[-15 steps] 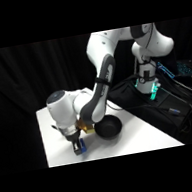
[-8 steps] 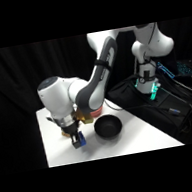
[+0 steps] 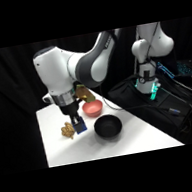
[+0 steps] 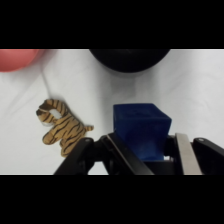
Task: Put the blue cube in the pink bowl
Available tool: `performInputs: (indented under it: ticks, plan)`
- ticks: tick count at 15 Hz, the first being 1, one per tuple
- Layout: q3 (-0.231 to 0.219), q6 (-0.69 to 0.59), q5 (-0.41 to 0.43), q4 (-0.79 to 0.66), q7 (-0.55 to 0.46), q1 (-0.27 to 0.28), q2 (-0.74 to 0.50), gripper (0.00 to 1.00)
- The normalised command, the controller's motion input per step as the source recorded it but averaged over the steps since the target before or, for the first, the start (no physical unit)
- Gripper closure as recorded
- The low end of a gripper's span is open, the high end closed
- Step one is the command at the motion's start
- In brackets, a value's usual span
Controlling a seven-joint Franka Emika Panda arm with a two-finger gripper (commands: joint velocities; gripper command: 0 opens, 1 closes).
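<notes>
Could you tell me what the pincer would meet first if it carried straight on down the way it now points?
Most likely the bare white table. The pincer, shut on the blue cube, points down between the toy tiger and the black bowl, though depth is hard to judge.

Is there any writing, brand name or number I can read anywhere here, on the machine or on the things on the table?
No readable text anywhere.
Blue cube, held in the hand: plain faces.
Pink bowl and black bowl: no marks.
Toy tiger: stripes only.
White arm: no lettering that can be made out.
Gear with a green light beside the table: too blurred to read.
</notes>
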Motion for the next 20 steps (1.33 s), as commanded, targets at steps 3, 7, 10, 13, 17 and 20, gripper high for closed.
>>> performInputs:
  ticks: [3, 7, 10, 13, 17, 20]
  plan:
    - [0.031, 0.3, -0.112, -0.68, -0.34, -0.156, -0.56, 0.78]
    - [0.015, 0.41, -0.038, -0.68, -0.43, -0.219, -0.5, 0.78]
    - [0.001, 0.33, 0.1, -0.6, -0.45, -0.227, -0.45, 0.78]
    - [-0.019, 0.22, 0.166, -0.52, -0.41, -0.18, -0.43, 0.78]
    - [-0.062, 0.14, 0.133, -0.43, -0.3, -0.114, -0.41, 0.78]
    - [-0.096, 0.14, 0.116, -0.33, -0.24, -0.092, -0.3, 0.78]
